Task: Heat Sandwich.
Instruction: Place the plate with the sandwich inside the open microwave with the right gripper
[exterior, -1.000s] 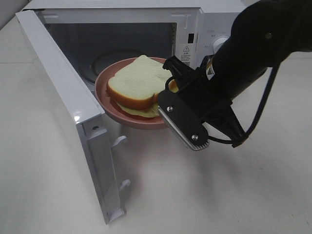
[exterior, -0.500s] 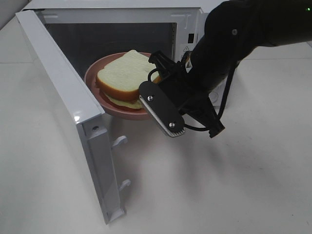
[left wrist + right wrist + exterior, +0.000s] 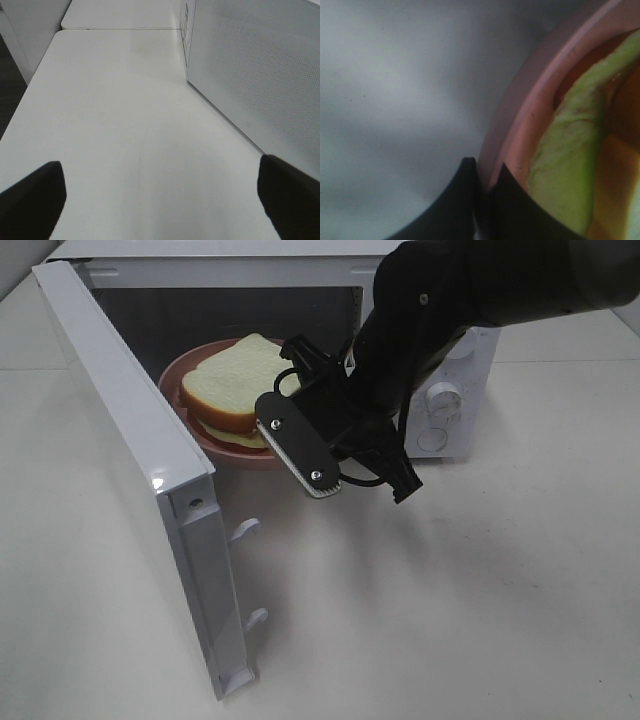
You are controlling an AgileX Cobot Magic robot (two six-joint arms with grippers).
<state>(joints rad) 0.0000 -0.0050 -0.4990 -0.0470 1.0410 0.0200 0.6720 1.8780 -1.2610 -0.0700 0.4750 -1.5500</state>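
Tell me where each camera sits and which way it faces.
High: above, looking down into the open microwave; right arm shows, holding plate and sandwich.
Left wrist: low over the table, beside the microwave; open jaws show.
Right wrist: close on the plate rim; shut jaws show.
High and right wrist share plate, sandwich.
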